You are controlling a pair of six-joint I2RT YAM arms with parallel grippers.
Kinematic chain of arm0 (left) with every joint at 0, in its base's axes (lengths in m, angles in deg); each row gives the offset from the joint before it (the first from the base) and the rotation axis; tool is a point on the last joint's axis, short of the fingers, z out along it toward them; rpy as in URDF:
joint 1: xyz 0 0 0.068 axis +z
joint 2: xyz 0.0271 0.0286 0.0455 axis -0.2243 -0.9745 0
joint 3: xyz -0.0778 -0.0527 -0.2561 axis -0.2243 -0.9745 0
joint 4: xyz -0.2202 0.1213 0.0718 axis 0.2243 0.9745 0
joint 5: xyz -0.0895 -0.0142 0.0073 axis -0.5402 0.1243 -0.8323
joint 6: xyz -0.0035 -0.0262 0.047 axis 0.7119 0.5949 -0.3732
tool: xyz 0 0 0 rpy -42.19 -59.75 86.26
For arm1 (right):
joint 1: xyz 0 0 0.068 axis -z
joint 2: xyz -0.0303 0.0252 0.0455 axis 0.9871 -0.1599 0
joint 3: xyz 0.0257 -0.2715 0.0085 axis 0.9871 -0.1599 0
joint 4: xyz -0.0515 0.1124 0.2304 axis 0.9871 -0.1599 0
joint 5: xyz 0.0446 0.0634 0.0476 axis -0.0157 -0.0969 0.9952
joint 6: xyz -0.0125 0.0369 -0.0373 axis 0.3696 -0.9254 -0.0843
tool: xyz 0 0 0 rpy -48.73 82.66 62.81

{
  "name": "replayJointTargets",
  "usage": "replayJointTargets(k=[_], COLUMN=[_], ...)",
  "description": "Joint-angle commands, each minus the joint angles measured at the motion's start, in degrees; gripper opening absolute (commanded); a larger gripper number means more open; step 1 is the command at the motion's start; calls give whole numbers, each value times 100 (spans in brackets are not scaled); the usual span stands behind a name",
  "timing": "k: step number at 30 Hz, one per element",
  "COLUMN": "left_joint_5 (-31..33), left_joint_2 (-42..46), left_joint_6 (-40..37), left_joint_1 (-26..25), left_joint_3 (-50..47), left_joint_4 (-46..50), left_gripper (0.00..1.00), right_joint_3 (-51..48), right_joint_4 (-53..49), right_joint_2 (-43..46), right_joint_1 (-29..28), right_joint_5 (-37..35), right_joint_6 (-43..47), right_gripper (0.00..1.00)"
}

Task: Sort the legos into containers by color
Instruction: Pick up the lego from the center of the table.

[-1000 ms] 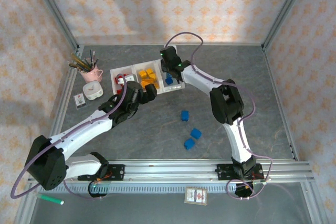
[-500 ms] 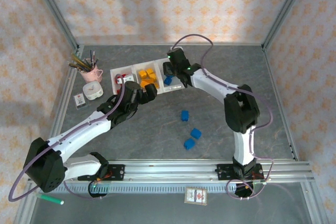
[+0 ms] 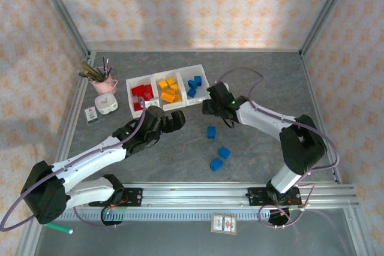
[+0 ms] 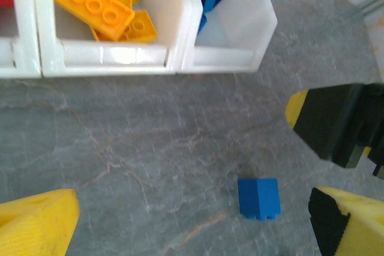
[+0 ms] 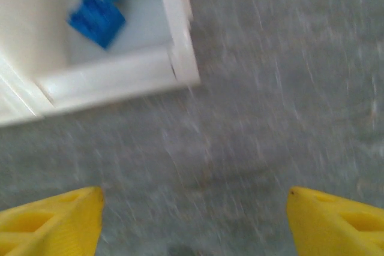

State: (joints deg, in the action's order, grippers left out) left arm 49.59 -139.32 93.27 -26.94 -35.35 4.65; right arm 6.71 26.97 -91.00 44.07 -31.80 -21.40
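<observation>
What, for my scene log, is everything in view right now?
Bins: three, white, joined row, far side of table.
Red legos: several, red, left bin.
Yellow-orange legos: several, yellow-orange, middle bin.
Binned blue legos: several, blue, right bin.
Loose blue legos: three, blue, table nearer than bins.
Pink cup: one, pink, holding pens, left of bins.
White box: one, white, beside cup.
Small cards: two, pale; beside white box, past near rail.
Green marker: one, green, near-left corner.
Left end effector: one, yellow fingers, open, over table before bins.
Right end effector: one, yellow fingers, open, by right bin's corner.
</observation>
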Motion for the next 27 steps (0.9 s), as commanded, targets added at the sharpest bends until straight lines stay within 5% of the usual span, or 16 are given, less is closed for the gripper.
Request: replayJointTargets(k=[1, 12, 27], left_joint_5=[120, 261, 311], left_joint_2=[-35, -77, -150], left_joint_6=[327, 763, 732], left_joint_1=[-215, -378, -376], left_joint_3=[-140, -534, -519], left_joint_4=[-251, -642, -590], left_gripper=[99, 99, 99], right_joint_3=[-346, -945, -740], right_joint_4=[-217, 120, 227], right_joint_2=[292, 12, -541], right_joint_1=[-274, -1058, -1101], right_joint_5=[-54, -197, -579], right_joint_6=[-449, -1041, -635], right_gripper=[81, 80, 44])
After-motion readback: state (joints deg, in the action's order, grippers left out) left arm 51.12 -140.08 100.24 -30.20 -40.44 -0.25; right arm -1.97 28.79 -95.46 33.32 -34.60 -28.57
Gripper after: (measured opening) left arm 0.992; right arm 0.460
